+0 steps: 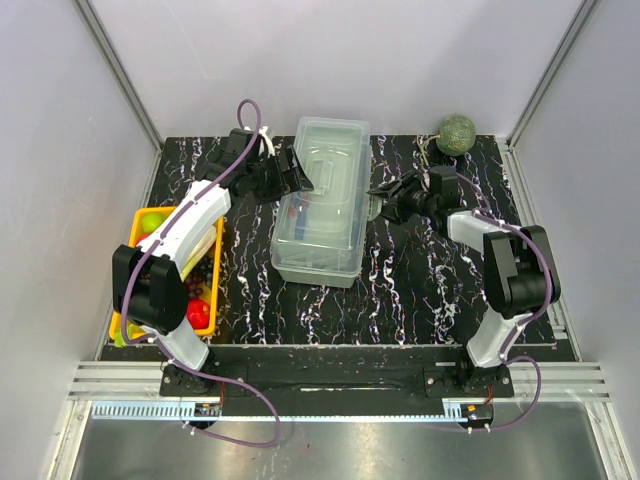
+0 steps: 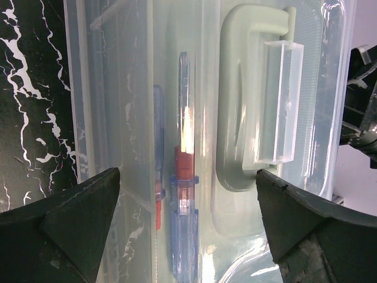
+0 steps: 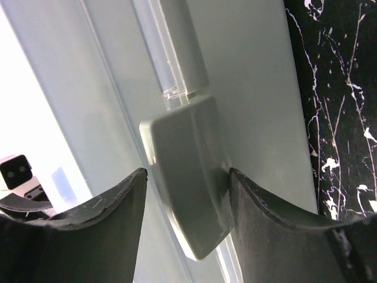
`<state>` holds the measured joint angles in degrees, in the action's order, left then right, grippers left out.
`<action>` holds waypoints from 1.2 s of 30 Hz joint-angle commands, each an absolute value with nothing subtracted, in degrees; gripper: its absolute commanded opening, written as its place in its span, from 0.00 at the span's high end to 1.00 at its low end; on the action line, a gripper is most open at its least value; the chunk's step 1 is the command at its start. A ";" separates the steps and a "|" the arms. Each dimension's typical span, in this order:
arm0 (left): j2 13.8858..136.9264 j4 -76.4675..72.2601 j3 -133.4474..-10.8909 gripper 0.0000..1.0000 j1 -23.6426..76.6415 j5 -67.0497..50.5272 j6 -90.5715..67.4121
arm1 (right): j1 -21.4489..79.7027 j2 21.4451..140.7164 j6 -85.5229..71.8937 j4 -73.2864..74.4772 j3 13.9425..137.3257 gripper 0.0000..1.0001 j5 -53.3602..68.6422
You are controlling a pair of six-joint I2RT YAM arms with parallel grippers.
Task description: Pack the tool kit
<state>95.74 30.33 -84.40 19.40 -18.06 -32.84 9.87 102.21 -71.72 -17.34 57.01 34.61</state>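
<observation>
I am watching the large pale grey-green plastic toolbox (image 1: 318, 215) sitting mid-way across the black marbled table (image 1: 430, 290), its translucent lid (image 2: 129, 118) lying on top. The left gripper (image 2: 188, 172) is hovering over that lid with its fingers (image 2: 70, 230) spread wide. The grey-green carrying handle (image 2: 232, 118) and a red-and-blue tool (image 2: 184, 194) under the plastic are showing between them. The right gripper (image 3: 187, 175) is part open around the pale grey-green side latch (image 3: 182, 153) on the box's right wall, with the left finger standing clear of its edge. A yellow tray of produce (image 1: 135, 225) is lying at the left, and a round green melon (image 1: 457, 133) is resting in the far right corner.
</observation>
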 commanded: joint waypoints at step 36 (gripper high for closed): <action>97.91 35.95 -90.26 0.03 21.45 -18.46 -28.39 | 8.26 90.09 -44.83 24.50 78.31 0.67 15.84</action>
<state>97.25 33.74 -87.96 19.53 -18.20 -30.50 9.61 91.07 -51.77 13.61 76.73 24.32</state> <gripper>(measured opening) 0.973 0.337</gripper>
